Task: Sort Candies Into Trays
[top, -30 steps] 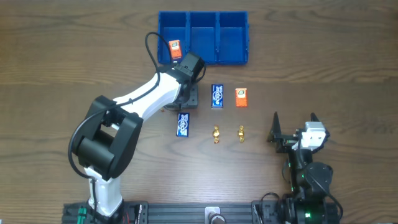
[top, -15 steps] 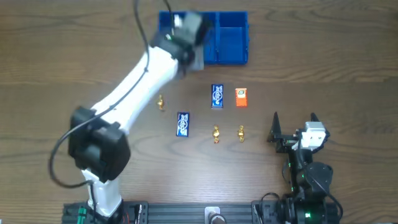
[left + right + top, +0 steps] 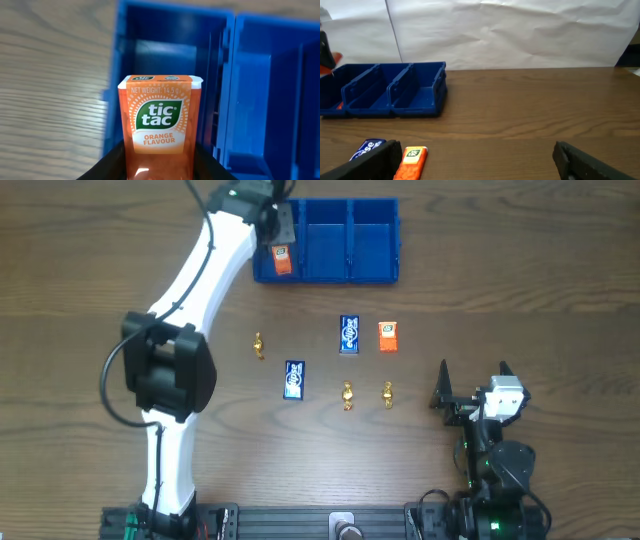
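Observation: hovering left pincer [image 3: 160, 150] above tray [image 3: 227, 100] end compartment, orange candy box [image 3: 161, 117] in its grip, likely sorting it there; leaving right pincer [image 3: 473, 375] gaping wide.

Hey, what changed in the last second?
The left tool swung from the middle of the table to the left compartment of the blue tray, uncovering a gold candy. The orange box there, the other candies and the right tool stayed put.

Left arm [image 3: 200, 270] crosses the table's [image 3: 540, 280] left side up to the blue tray [image 3: 350, 277]; candies [image 3: 348, 335] dot the middle; upper right lies open.
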